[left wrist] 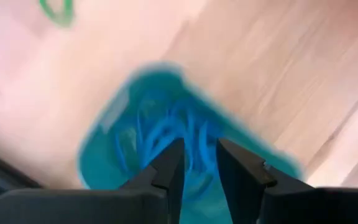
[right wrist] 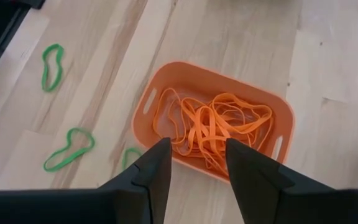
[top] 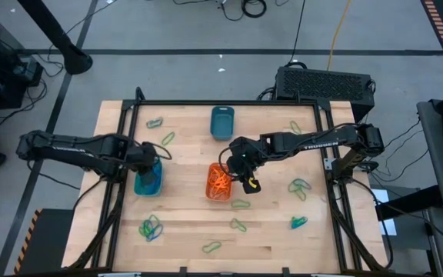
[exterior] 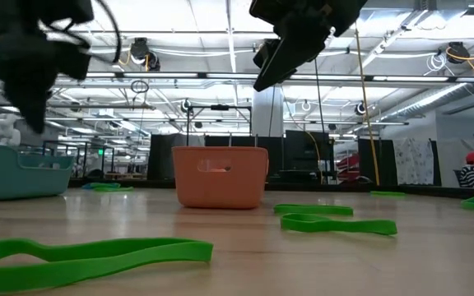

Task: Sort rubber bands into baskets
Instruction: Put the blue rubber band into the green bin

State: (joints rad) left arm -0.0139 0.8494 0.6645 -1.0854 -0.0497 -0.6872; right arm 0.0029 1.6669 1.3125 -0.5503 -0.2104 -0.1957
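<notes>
Sorting station, mid-task. Left gripper hangs directly over the turquoise basket, fingers a little apart with nothing between them; blue bands lie heaped inside, so this reads as a drop just made. Right gripper hovers at the near rim of the orange basket, fingers apart and empty, above a tangle of orange bands. Dark teal basket stands at the far middle of the table, contents not discernible. Outstanding stock: green bands scattered loose over the wooden table top, plus a mixed green-and-blue clump at the near left. Likely next move: the left arm travels to a loose band, pinches it off the flat wood, and carries it to the matching basket; thin flat loops call for a low, precise pinch. Surround: black frame edging the table; grey floor with cables; large open hall with ceiling lights beyond.
</notes>
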